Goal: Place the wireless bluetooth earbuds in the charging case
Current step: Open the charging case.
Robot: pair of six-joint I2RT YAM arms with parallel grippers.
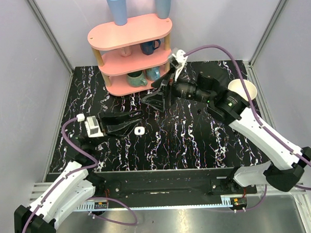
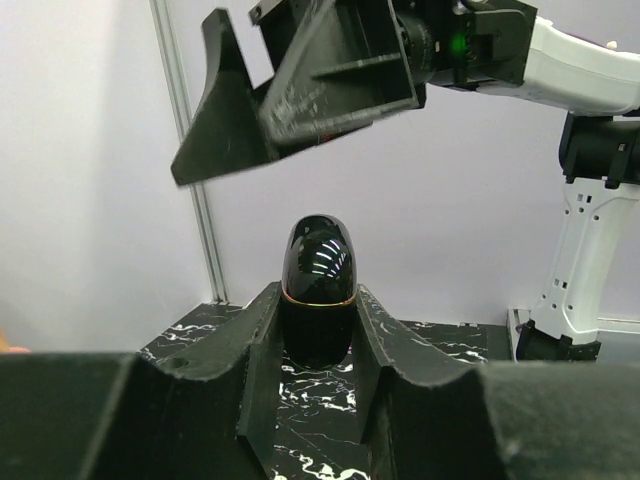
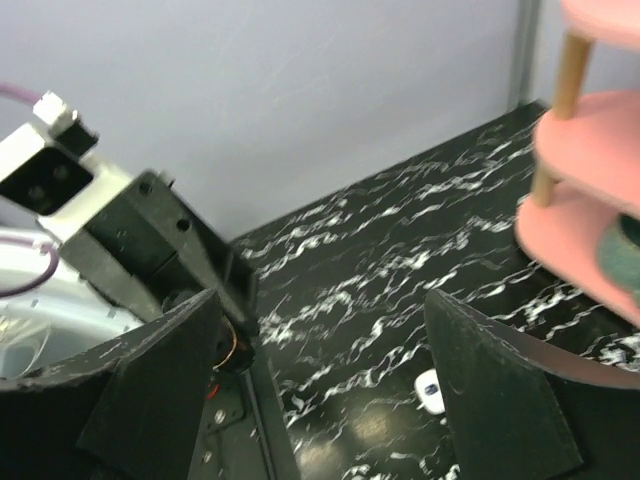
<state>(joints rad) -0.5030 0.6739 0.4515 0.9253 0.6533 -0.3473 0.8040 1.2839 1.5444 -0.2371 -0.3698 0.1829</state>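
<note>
My left gripper (image 1: 131,120) is held above the black marbled table and is shut on a glossy black egg-shaped charging case (image 2: 318,290) with a thin gold seam; the case stands upright between its fingers and looks closed. A small white cube with dark dots lies on the table just in front of the left fingers, and it also shows in the right wrist view (image 3: 430,390). No earbud can be made out. My right gripper (image 1: 157,93) is open and empty, hovering above and beyond the case; it also shows in the left wrist view (image 2: 300,90).
A pink three-tier shelf (image 1: 129,33) with mugs stands at the back, with two blue cups on top. A white bowl sits at the right behind the right arm. Grey walls close in the table on three sides.
</note>
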